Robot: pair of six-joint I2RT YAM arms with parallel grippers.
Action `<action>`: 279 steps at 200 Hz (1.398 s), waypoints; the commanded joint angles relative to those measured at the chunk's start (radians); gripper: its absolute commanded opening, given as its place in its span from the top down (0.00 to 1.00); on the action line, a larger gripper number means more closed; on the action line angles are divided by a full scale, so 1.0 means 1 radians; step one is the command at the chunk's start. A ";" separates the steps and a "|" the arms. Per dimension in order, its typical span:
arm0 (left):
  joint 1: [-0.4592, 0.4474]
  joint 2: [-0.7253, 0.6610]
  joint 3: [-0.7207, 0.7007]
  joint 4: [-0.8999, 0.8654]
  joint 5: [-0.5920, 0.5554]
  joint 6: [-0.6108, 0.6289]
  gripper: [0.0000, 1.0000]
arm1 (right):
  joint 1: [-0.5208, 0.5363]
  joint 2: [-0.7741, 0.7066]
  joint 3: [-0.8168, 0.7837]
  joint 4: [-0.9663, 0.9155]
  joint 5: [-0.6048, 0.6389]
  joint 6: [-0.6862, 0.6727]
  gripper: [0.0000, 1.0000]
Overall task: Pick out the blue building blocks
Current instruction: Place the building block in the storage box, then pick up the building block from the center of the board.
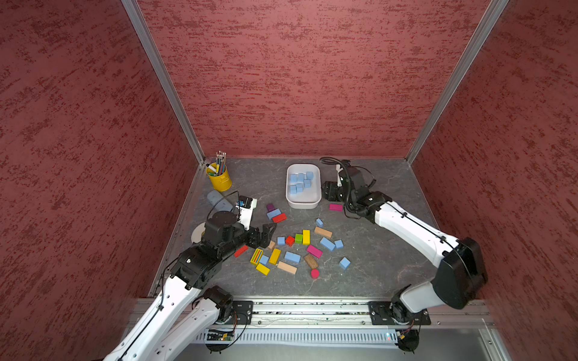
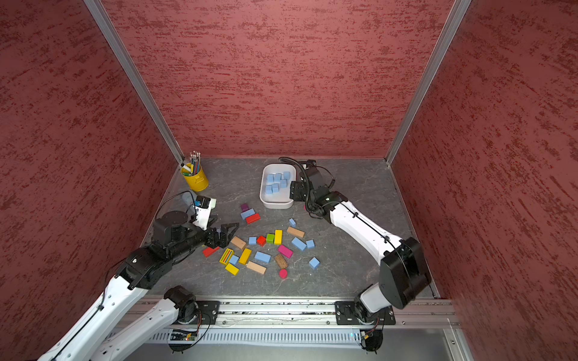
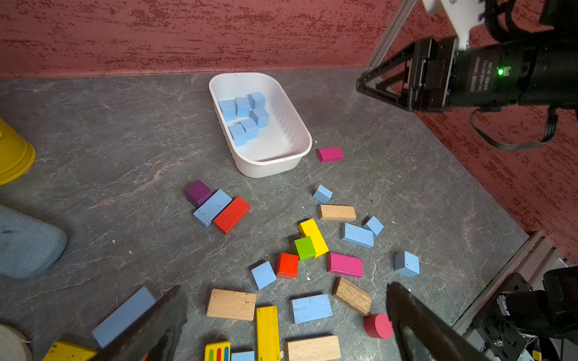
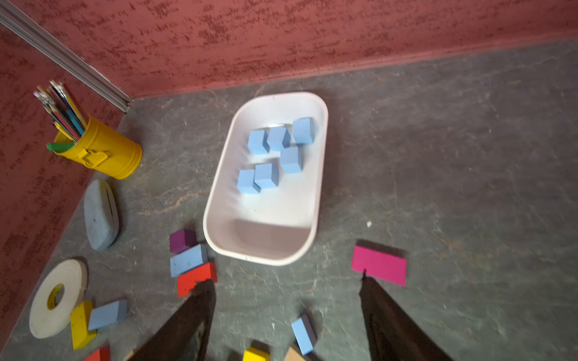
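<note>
Quick rundown of the bench (image 1: 375, 275) as seen from above. The white tub (image 1: 302, 204) sits toward the 12 o'clock end, and it's the only container with task stuff in it. There are six blue cubes (image 1: 301, 183) lying loose inside, bunched in the tub's 12 o'clock half, several touching each other.

The other container is the yellow pencil cup (image 1: 221, 184), tucked in the 10 o'clock corner. It's stuffed with pencils (image 1: 220, 156) standing on end, and a green marker (image 4: 59, 146) pokes out over the rim. A grey case (image 1: 219, 200) lies just at the cup's 6 o'clock, with a tape roll (image 4: 58, 298) flat on the bench further along toward 6.

Plenty of loose blue blocks (image 1: 292, 257) are out on the bench, mixed into the pile at the tub's 6 o'clock with yellow, red, pink, green and plain wood ones. One long blue block (image 1: 273, 214) sits at the tub's 7 o'clock, sandwiched between a purple cube (image 1: 270, 207) and a red block (image 1: 279, 218) and touching both. A magenta block (image 1: 336, 207) lies alone near the tub's 4 o'clock.

The right gripper (image 4: 287, 278) hangs up by the tub's 3 o'clock rim, fingers spread apart with nothing between them. The left gripper (image 3: 284, 287) hovers over the 9 o'clock edge of the pile, fingers released wide, holding nothing.
</note>
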 commanded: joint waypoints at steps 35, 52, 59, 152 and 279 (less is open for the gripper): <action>-0.005 0.009 -0.010 0.014 -0.005 -0.006 0.00 | -0.001 -0.161 -0.183 -0.046 -0.089 0.042 0.18; -0.007 0.012 -0.009 0.014 -0.005 -0.006 0.00 | 0.001 -0.191 -0.224 -0.089 -0.115 0.035 0.15; -0.007 0.013 -0.008 0.014 -0.005 -0.005 0.00 | 0.001 -0.204 -0.243 -0.108 -0.120 0.033 0.15; -0.007 0.016 -0.008 0.015 0.001 -0.006 0.00 | 0.068 -0.291 -0.381 -0.327 -0.153 0.027 0.11; -0.007 0.020 -0.009 0.019 0.006 -0.006 0.01 | 0.272 -0.168 -0.410 -0.423 -0.114 0.063 0.12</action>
